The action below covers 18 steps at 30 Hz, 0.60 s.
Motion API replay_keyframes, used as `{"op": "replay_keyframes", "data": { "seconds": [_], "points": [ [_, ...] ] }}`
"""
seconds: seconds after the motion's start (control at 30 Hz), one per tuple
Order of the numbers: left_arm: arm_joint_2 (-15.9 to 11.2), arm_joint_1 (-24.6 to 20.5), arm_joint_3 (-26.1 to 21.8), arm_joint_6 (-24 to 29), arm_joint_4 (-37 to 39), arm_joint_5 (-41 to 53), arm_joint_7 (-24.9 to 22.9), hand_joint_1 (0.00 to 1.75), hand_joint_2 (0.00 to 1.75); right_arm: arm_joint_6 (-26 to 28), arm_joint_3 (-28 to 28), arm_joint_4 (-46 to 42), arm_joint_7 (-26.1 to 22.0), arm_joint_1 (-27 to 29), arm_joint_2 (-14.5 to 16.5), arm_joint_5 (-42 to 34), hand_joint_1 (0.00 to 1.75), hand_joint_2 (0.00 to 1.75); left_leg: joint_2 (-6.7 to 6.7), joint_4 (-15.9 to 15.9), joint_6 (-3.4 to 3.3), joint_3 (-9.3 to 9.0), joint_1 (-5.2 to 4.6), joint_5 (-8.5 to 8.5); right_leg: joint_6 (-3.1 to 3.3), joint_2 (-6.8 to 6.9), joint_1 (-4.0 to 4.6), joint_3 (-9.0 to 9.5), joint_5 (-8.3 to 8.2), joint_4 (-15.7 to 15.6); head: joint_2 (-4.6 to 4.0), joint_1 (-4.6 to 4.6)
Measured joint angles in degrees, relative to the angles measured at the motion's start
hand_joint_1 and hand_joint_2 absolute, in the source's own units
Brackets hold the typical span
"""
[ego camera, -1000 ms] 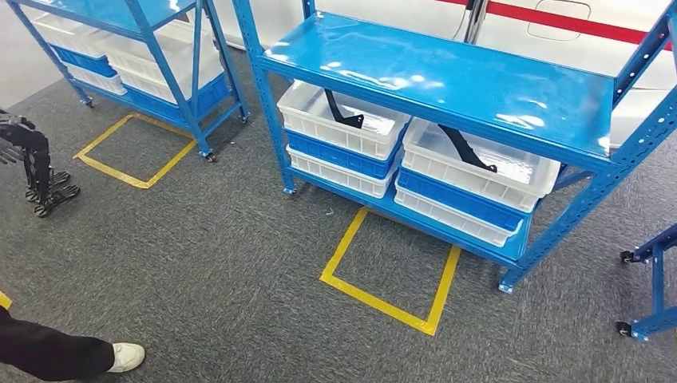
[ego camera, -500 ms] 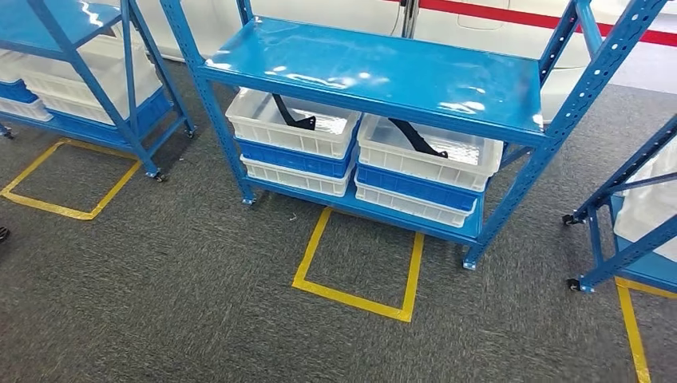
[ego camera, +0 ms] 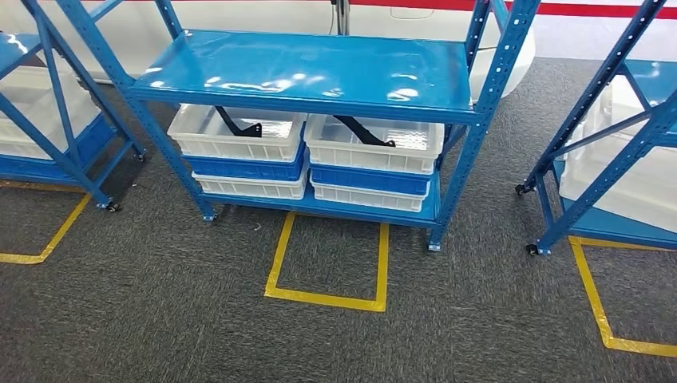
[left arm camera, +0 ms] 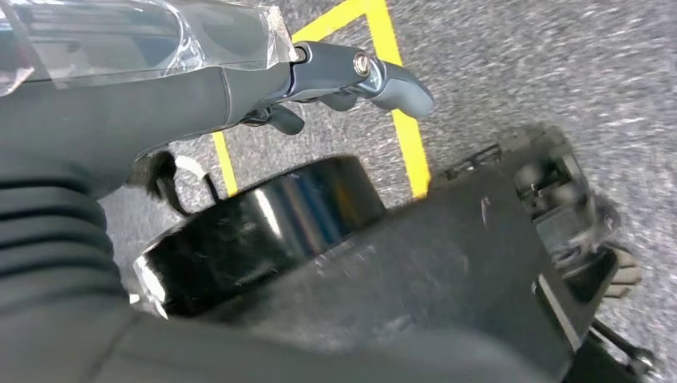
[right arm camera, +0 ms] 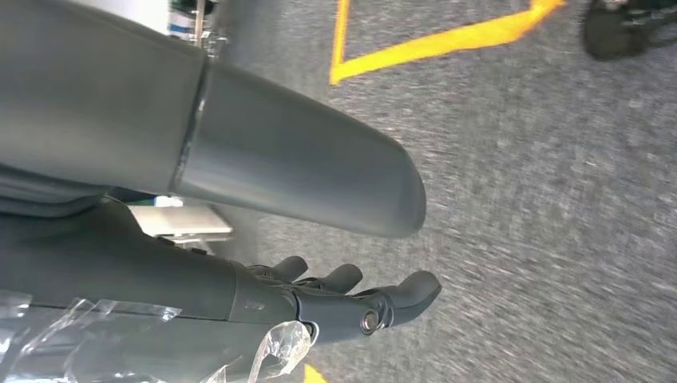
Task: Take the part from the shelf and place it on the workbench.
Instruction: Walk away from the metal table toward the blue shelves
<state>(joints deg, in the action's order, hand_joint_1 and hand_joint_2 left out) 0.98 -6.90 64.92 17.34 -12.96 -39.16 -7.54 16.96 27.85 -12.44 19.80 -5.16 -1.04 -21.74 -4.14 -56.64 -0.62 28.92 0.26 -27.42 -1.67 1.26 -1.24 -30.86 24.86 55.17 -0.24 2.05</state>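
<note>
Shelving dominates the head view: a blue shelf (ego camera: 307,72) stands on grey carpet (ego camera: 160,311), its glossy top deck roofing over the lower level. On that lower level sit two stacks of crates side by side, each with a white crate on top, a blue one under it and another white one at the base. The left top crate (ego camera: 237,133) holds a black part (ego camera: 238,124); the right top crate (ego camera: 374,144) holds a second black part (ego camera: 363,132). Each part is a long thin strip, its long axis running on a slant from the back of its crate toward the front right, one end bent. The top deck overhangs both crates, and the shelf's front posts flank them. A yellow taped square (ego camera: 327,267) lies on the carpet just in front of the shelf. Another blue rack (ego camera: 48,120) stands to the shelf's left and a third (ego camera: 615,144) to its right, both carrying white crates.

In the left wrist view, the left hand (left arm camera: 343,84) hangs above the carpet near yellow tape, fingers loosely apart and holding nothing.

In the right wrist view, the right hand (right arm camera: 351,295) hangs over carpet, fingers apart, holding nothing.
</note>
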Motion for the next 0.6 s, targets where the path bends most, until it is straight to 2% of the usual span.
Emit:
{"op": "replay_keyframes", "data": {
  "seconds": [0.07, 0.1, 0.13, 0.17, 0.2, 0.23, 0.3, 0.33, 0.37, 0.43, 0.47, 0.5, 0.53, 0.57, 0.6],
  "points": [
    [0.0, 0.1, 0.0, 0.0, 0.0, 0.0, 0.0, 0.0, 1.75, 0.0, 0.0, 0.0, 0.0, -0.2, 0.0, 0.0, 0.0, 0.0, 2.7, -7.4, 0.48, 3.26, 0.15, -4.12, 0.43, -1.11, -0.03, -0.21, -0.24, 0.0, 0.0, 0.02],
    [0.0, 0.3, 0.0, 0.0, 0.0, 0.0, -0.1, 0.0, 1.75, 0.0, 0.1, 0.0, 0.0, -0.2, 0.0, 0.0, 0.0, 0.0, 3.19, -11.7, 0.52, 5.33, 0.15, -5.93, 0.59, -1.77, 0.05, -0.35, -0.32, 0.0, 0.0, 0.02],
    [0.0, 0.4, 0.0, 0.0, 0.0, -0.1, -0.1, 0.0, 1.75, 0.0, 0.1, 0.0, 0.0, -0.2, 0.0, 0.0, 0.0, 0.0, 3.38, -14.9, 0.45, 6.91, 0.13, -6.84, 0.69, -2.55, 0.14, -0.46, -0.4, 0.0, 0.0, 0.02],
    [0.0, 0.5, 0.0, 0.0, 0.0, -0.1, -0.1, 0.0, 1.75, 0.0, 0.2, 0.0, 0.0, -0.2, 0.0, 0.0, 0.0, 0.0, 3.49, -15.8, 0.26, 7.5, 0.1, -6.54, 0.75, -3.34, 0.21, -0.51, -0.46, 0.0, 0.0, 0.02],
    [0.0, 0.5, 0.0, 0.0, 0.0, -0.1, -0.1, 0.0, 1.75, 0.0, 0.3, 0.0, 0.0, -0.2, 0.0, 0.0, 0.0, 0.0, 3.68, -14.4, -0.06, 6.94, 0.02, -5.11, 0.77, -4.17, 0.28, -0.49, -0.52, 0.0, 0.0, 0.02],
    [0.0, 0.5, 0.0, 0.0, 0.0, -0.1, -0.1, 0.0, 1.75, 0.0, 0.3, 0.0, 0.0, -0.1, 0.0, 0.0, 0.0, 0.0, 4.22, -10.8, -0.53, 5.39, -0.08, -2.92, 0.75, -4.96, 0.34, -0.43, -0.58, 0.0, 0.0, 0.02],
    [-0.1, 0.4, 0.0, 0.1, 0.0, -0.1, -0.1, 0.0, 1.75, -0.1, 0.4, 0.0, 0.0, -0.2, 0.1, 0.0, 0.0, 0.0, 6.87, -2.2, -1.76, 1.73, -0.39, 1.14, 0.54, -6.44, 0.39, -0.44, -0.7, 0.0, 0.0, 0.04],
    [-0.1, 0.4, 0.0, 0.1, 0.0, -0.1, -0.1, 0.0, 1.75, -0.1, 0.5, 0.0, 0.0, -0.2, 0.2, 0.0, 0.0, 0.0, 7.87, 0.6, -2.14, 0.61, -0.55, 2.17, 0.34, -7.09, 0.42, -0.56, -0.76, 0.1, 0.0, 0.04],
    [-0.2, 0.3, 0.0, 0.1, 0.0, -0.1, -0.1, 0.0, 1.75, -0.1, 0.5, 0.0, 0.0, -0.2, 0.2, 0.0, 0.0, 0.0, 8.36, 2.0, -2.32, 0.09, -0.69, 2.52, 0.09, -7.76, 0.41, -0.77, -0.83, 0.1, 0.0, 0.04],
    [-0.1, 0.2, 0.0, 0.1, 0.0, -0.1, -0.1, 0.0, 1.75, 0.0, 0.5, 0.0, 0.1, 0.0, 0.1, 0.0, 0.0, 0.0, 7.25, 2.5, -2.18, -0.03, -0.68, 2.66, -0.46, -8.75, 0.46, -1.14, -0.97, 0.1, 0.0, 0.03],
    [-0.1, 0.2, 0.0, 0.2, 0.0, -0.1, -0.1, 0.0, 1.75, 0.1, 0.5, 0.0, 0.2, 0.1, 0.1, 0.0, 0.0, 0.0, 6.69, 2.7, -2.21, -0.07, -0.56, 2.85, -0.69, -8.14, 0.46, -1.44, -0.64, 0.6, 0.0, 0.0],
    [0.0, 0.1, 0.0, 0.2, 0.0, -0.1, -0.1, 0.0, 1.75, 0.2, 0.6, 0.0, 0.5, 0.1, 0.0, 0.0, 0.0, 0.44, 6.11, 2.9, -2.37, -0.09, -0.42, 3.06, -0.91, -6.8, 0.5, -2.07, 0.38, 2.1, 0.0, -0.03],
    [0.0, 0.1, 0.0, 0.2, 0.0, -0.1, -0.1, 0.0, 1.75, 0.3, 0.6, 0.0, 0.8, 0.1, 0.0, 0.0, 0.0, 0.87, 5.49, 3.1, -2.54, -0.07, -0.3, 3.22, -1.13, -5.07, 0.52, -3.23, 2.15, 4.8, 0.0, -0.07],
    [0.0, 0.1, 0.0, 0.2, 0.0, -0.1, -0.1, 0.0, 1.75, 0.5, 0.6, 0.0, 1.4, 0.0, 0.0, 0.0, 0.0, 1.31, 4.94, 3.1, -2.69, -0.02, -0.34, 3.24, -1.39, -3.35, 0.5, -4.9, 4.42, 8.6, 0.0, -0.11],
    [0.0, 0.0, 0.0, 0.2, 0.0, -0.1, -0.1, 0.0, 1.75, 0.6, 0.7, 0.0, 1.9, 0.0, 0.0, -0.1, 0.0, 1.75, 4.37, 3.1, -2.8, 0.05, -0.36, 3.23, -1.65, -2.43, 0.44, -6.7, 6.55, 12.8, 0.0, -0.13]
  ]
}}
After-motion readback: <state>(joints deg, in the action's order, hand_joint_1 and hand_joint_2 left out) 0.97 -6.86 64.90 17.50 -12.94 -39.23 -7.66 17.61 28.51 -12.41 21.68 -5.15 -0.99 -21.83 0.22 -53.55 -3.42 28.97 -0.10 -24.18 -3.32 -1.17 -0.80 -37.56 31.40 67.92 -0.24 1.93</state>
